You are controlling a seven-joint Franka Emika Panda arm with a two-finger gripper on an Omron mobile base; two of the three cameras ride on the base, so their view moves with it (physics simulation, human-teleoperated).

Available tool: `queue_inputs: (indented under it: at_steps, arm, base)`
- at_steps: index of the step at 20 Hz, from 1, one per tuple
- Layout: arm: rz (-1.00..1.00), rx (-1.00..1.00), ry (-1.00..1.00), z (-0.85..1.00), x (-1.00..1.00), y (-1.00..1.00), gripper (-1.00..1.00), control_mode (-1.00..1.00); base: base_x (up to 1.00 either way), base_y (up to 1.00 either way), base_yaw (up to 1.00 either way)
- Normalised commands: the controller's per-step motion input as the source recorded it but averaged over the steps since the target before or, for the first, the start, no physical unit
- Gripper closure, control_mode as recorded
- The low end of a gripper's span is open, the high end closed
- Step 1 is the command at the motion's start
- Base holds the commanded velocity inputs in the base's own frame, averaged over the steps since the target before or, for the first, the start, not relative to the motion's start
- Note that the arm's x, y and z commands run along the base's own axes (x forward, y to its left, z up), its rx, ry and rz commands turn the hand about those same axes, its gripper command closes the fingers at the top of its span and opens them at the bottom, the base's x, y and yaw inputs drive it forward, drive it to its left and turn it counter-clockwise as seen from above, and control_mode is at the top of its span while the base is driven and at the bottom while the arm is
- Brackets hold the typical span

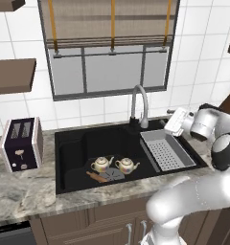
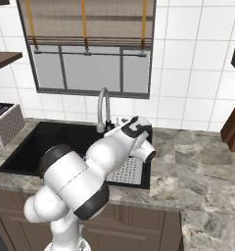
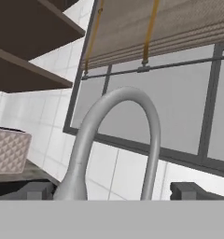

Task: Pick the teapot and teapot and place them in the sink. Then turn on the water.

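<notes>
**A:** What's nearest, and how much room is there along the edges?

**B:** The grey marble counter (image 1: 21, 191) runs along the front, with a bare strip between its front edge and the rim of the sink (image 1: 69, 148). To the right of the basin, the right base view shows a broad open stretch of the same counter. On the left, a toaster (image 1: 22, 143) stands close beside the sink's left rim.

**A:** And inside the sink?

**B:** Both teapots sit upright on the black floor, toward the front. The left teapot (image 1: 102, 164) and the right teapot (image 1: 127, 165) are just beside each other. A wooden rolling pin (image 1: 96, 177) lies at an angle in front of them, near the left one. The perforated draining tray (image 1: 166, 150) fills the right side of the basin; nothing lies in it.

**A:** The gripper?

**B:** The gripper (image 3: 116, 191) is up at the back of the sink, just beside the faucet (image 1: 140, 106). In the hand view its fingertips (image 3: 191, 190) stand far apart at the bottom corners, with the faucet's arch rising between them. The jaws are wide and hold nothing; I can't tell whether they touch the faucet. No stream runs from the spout. Behind is the window (image 1: 112, 67) and white tiled wall.
</notes>
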Motion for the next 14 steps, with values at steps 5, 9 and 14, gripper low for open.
queue_inputs:
  at_steps: [5, 9, 14]
  arm:
    - [0.09, 0.0, -0.02, -0.29, 0.47, -0.09, -1.0, -1.0]
    - [0.18, 0.0, 0.03, -0.34, 0.54, -0.17, -1.0, -1.0]
    - [0.09, 0.0, 0.01, -0.06, 0.33, -0.04, -1.0, -1.0]
  base:
    - [0.0, 0.0, 0.0]
    - [0.0, 0.0, 0.0]
    - [0.0, 0.0, 0.0]
